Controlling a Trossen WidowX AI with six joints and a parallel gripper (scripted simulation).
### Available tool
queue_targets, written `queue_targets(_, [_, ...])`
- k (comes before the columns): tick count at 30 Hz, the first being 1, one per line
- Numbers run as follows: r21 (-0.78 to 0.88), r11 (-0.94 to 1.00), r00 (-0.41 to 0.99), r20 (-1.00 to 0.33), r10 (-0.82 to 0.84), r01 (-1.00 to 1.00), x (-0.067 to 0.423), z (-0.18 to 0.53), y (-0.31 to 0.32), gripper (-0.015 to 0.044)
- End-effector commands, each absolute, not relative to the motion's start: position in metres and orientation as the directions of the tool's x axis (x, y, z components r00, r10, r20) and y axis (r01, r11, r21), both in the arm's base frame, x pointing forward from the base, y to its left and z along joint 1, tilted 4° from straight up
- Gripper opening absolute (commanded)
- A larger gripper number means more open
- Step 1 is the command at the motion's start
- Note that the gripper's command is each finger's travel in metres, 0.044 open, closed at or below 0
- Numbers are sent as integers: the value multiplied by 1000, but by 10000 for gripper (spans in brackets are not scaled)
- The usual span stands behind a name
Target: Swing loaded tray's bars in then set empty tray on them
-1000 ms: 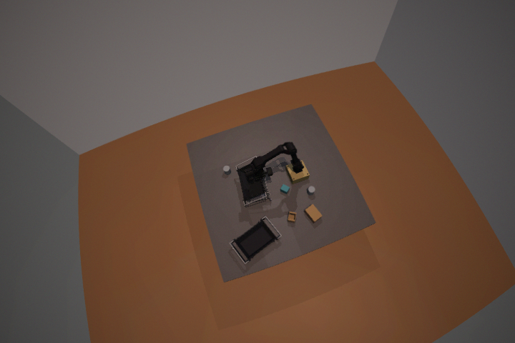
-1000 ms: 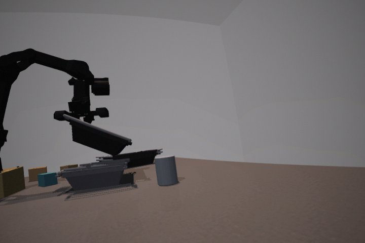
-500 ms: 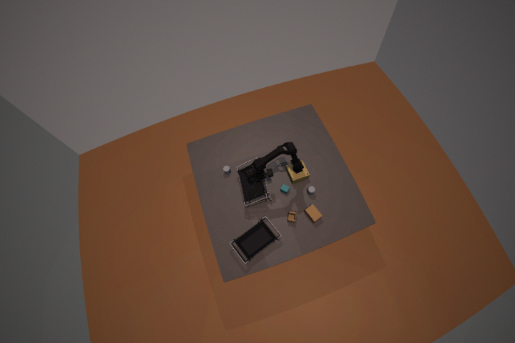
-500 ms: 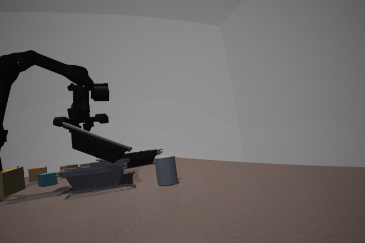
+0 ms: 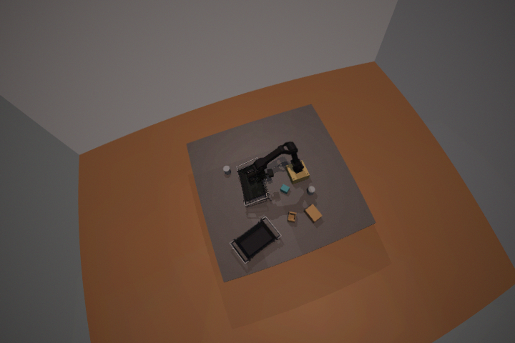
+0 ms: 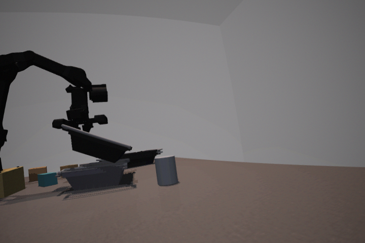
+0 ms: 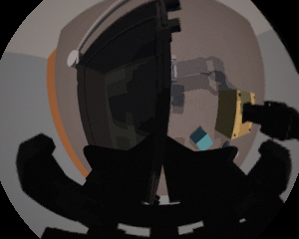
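Three trays — gripper (image 6: 79, 126) clamps one tray (image 6: 98, 147), tilted — two cylinders (image 6: 166, 170)

Your grey-brown table (image 5: 339, 169) carries the loaded tray (image 6: 94, 176), a second dark tray (image 5: 254, 239), two grey cylinders (image 5: 226, 169) (image 5: 310, 189), a teal block (image 5: 284, 188), two tan boxes (image 5: 313, 212) (image 5: 292, 216) and the arm's yellow base (image 5: 305, 175).
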State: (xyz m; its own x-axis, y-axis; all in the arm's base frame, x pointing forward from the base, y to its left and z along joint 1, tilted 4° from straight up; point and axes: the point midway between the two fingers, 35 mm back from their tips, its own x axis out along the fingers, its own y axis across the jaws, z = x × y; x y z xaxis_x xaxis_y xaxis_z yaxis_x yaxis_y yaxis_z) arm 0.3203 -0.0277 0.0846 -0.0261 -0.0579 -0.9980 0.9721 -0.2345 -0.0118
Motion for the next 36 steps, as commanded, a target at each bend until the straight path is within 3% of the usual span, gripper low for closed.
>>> queue_targets(1, [-14, -237, -28, -998, -57, 971, 316, 81, -27, 0])
queue_targets(36, [-15, -237, -29, -998, -57, 971, 305, 62, -25, 0])
